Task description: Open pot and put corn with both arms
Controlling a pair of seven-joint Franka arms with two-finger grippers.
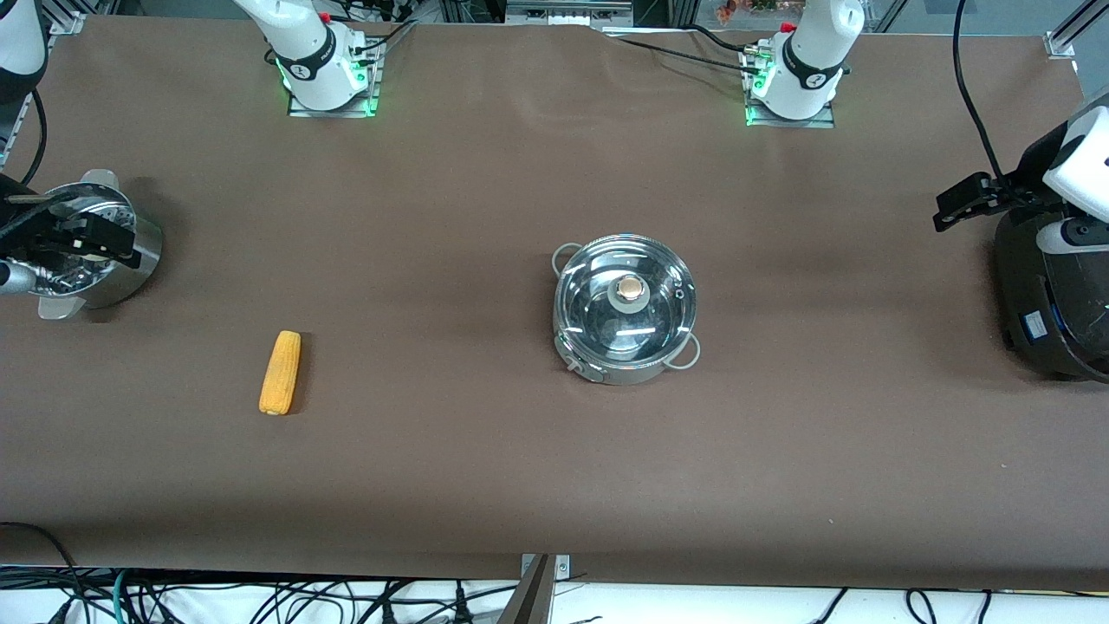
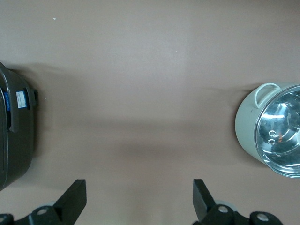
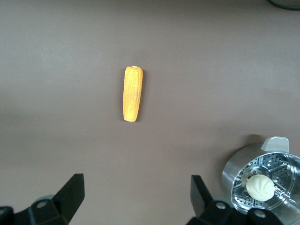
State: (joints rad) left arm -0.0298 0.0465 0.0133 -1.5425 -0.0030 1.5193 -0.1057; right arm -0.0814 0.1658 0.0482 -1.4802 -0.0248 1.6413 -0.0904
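Shiny round stainless-steel pot [image 1: 625, 310], glass lid [image 1: 625, 299] on, mid-table; yellow-orange corn cob [image 1: 280, 373] toward the right arm's end, nearer the camera.

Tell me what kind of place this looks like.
Likely a robotics lab set up as a mock kitchen: a brown-covered table with arm bases bolted on, loose cables along its edge, and a lidded pot beside corn.

Lidded steel pot [image 1: 625, 310] mid-table; corn [image 1: 280, 373] lying apart.
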